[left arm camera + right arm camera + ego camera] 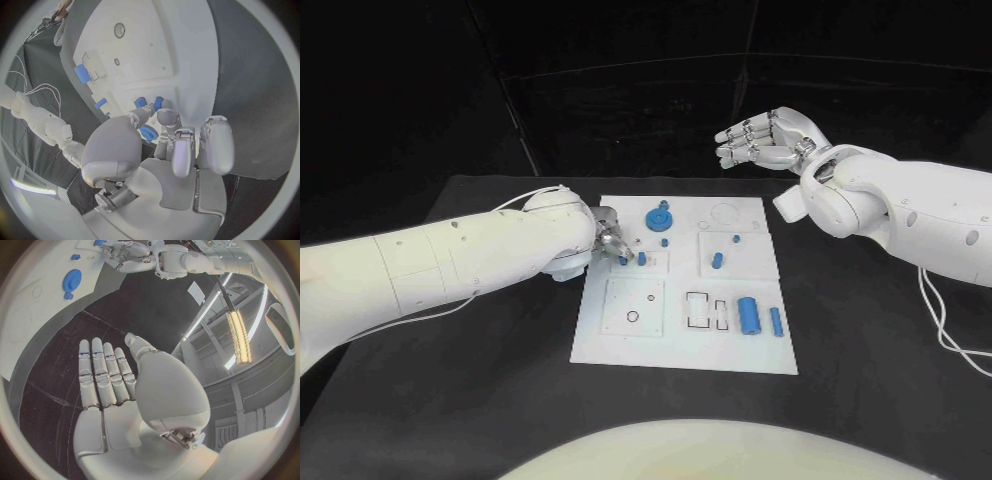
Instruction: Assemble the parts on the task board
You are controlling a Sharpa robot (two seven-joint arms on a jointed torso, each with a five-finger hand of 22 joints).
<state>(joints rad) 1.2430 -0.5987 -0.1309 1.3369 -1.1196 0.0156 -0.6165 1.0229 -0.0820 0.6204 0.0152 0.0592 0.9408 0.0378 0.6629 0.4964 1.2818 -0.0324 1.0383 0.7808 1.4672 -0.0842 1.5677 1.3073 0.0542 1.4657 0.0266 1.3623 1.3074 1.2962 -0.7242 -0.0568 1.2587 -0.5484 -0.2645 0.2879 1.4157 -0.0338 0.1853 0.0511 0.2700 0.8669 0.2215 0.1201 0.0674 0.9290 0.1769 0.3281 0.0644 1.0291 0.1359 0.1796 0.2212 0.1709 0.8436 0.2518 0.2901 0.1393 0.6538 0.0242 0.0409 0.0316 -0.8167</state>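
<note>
Left hand [612, 243] is down on the task board [678, 345] pinching a small blue part [148, 133] at its left-middle recess, apparently seating it, while right hand [769, 136] hovers empty, fingers extended, behind the board, out of the way.

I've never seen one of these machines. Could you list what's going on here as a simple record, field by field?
Setting: a black table with a white task board in the middle.
Left hand: low over the board's left side, fingers curled round a small blue part.
Right hand: raised behind the board, fingers straight and together, holding nothing.
Blue gear: sits near the board's far edge.
Blue cylinder: lies near the board's right side, with a thinner blue pin beside it.
Task stage: assembly not finished; loose parts lie on the board.
</note>
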